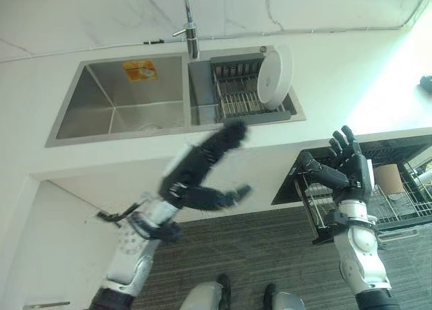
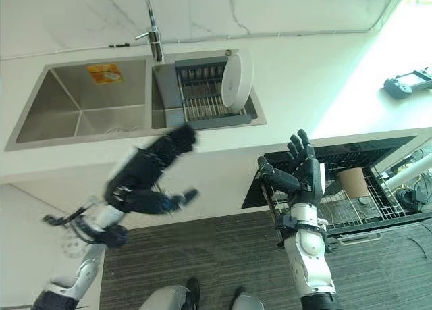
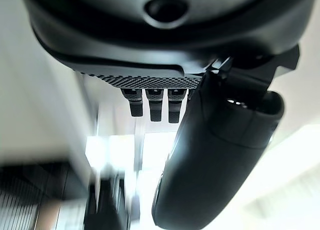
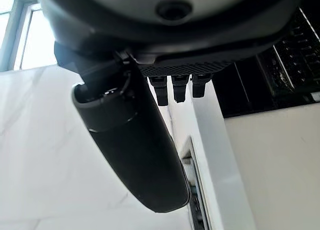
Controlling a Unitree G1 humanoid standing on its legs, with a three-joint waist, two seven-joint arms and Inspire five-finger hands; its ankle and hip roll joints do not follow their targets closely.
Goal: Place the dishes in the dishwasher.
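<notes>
A round, glossy white plate [image 1: 275, 77] stood on edge in the ribbed steel sink rack [image 1: 237, 94]. At four o'clock, the wire dishwasher basket [image 1: 398, 202] stood pulled out. Both dark hands, left [image 1: 202, 171] and right [image 1: 351, 165], hung spread, empty.

Faucet [image 1: 190, 28] behind steel sink [image 1: 115, 97]

No lettering can be made out anywhere. The one printed thing is an orange-and-yellow sticker [image 1: 140, 69] on the back wall of the steel sink basin [image 1: 94, 114] (its print is too small to make out).
</notes>
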